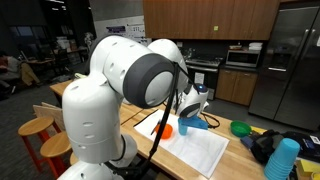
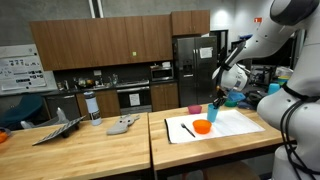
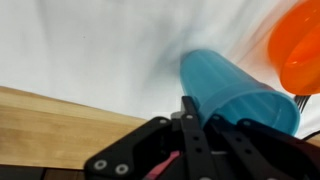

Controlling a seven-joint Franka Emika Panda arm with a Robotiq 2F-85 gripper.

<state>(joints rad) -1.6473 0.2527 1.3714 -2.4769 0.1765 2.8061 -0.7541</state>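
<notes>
The Panda arm (image 1: 130, 75) fills an exterior view, bent over a wooden table (image 2: 90, 150); on the table lies a white sheet (image 1: 200, 150), and the work happens over it.

The blue cup (image 3: 235, 90) is tilted above the sheet, its closed base toward eleven o'clock in the wrist view. The gripper (image 3: 190, 105) enters from six o'clock and meets the cup's lower edge; the jaws look drawn close, but I cannot tell whether they pinch the wall or only lie against it.

An orange bowl (image 3: 300, 45) sits just beside the cup at two o'clock; a black-handled fork (image 2: 187, 129) lies at six o'clock from that bowl.

Judged from this, handling the cup well calls for a firm hold on its thin wall, slow wrist turns, and clearance from the bowl; the blur suggests slowing down.

No label shows on the cup or bowl; the wall posters (image 2: 15, 70) are too small to read.
</notes>
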